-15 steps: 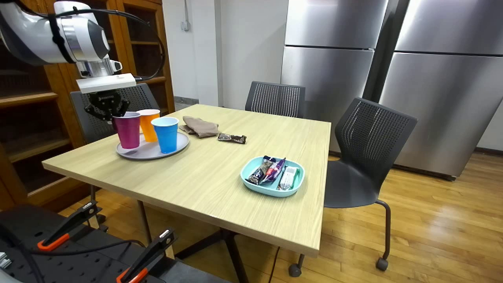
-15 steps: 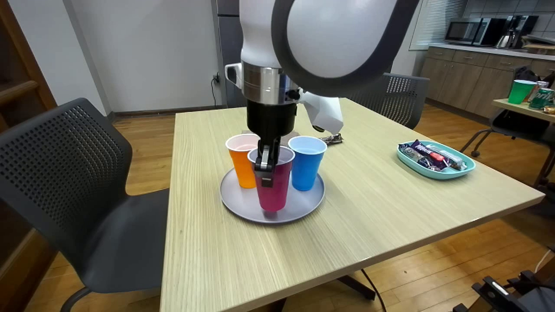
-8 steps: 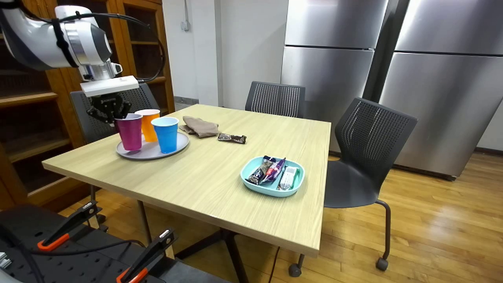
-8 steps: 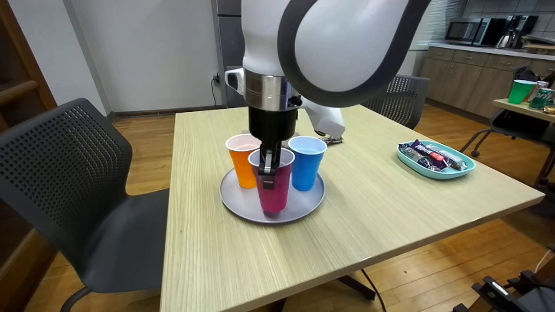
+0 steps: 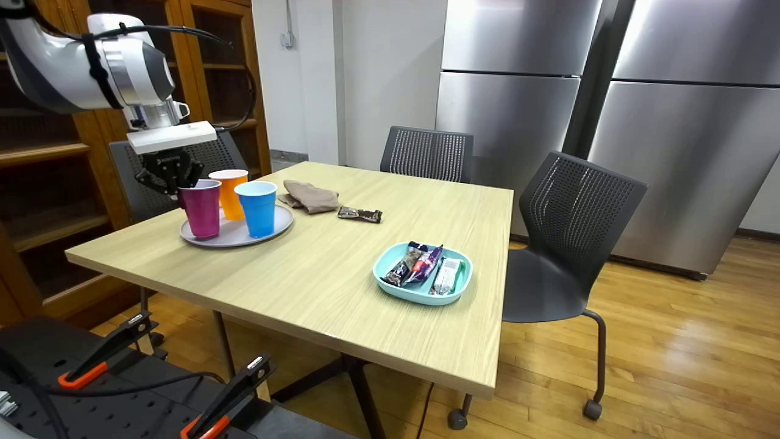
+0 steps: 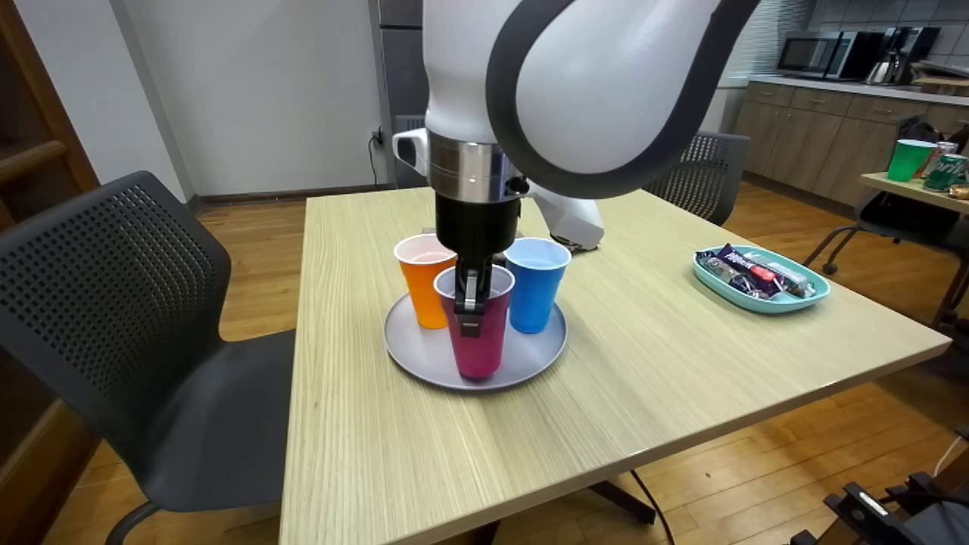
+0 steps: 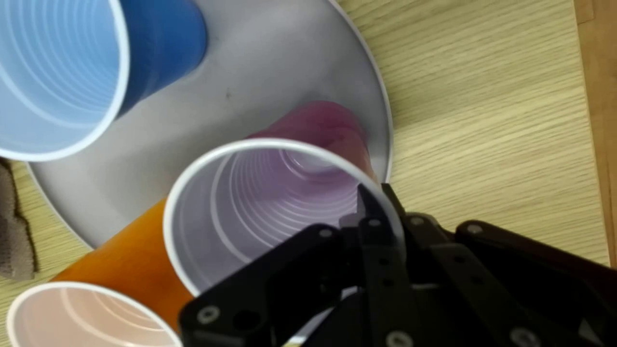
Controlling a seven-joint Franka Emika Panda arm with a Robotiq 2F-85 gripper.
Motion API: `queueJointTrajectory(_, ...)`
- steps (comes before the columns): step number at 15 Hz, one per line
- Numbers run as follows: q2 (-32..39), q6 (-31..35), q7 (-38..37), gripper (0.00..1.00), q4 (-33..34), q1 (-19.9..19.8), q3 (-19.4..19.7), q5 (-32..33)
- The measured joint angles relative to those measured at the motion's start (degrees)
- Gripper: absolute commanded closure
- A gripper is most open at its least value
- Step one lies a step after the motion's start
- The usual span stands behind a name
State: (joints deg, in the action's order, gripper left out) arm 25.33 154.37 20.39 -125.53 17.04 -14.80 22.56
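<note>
Now we see the magenta cup (image 5: 203, 210), its wall pinched in our jaws, lower than a second ago, its base apparently meeting the grey plate (image 6: 530, 357) near the blue cup (image 6: 537, 294); the lowering looks nearly done.

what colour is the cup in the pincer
The cup is magenta outside, seen best in an exterior view.

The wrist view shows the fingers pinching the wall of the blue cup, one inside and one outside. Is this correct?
Only the colour is wrong: the wrist view shows the fingers pinching the wall of the magenta cup, one inside and one outside.
</note>
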Motion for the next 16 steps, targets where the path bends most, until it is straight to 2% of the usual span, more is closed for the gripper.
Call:
queueJointTrajectory(2, 0.31, 0.04, 0.61, 0.72, 0.01, 0.00, 0.04, 0.00)
queueJointTrajectory(11, 0.16, 0.93, 1.37, 0.05, 0.01, 0.00, 0.10, 0.01)
queueJointTrajectory(12, 0.00, 1.32, 1.37, 0.01, 0.01, 0.00, 0.10, 0.01)
queueJointTrajectory(16, -1.32, 1.86, 2.07, 0.00, -0.10, -0.62, -0.97, -0.92)
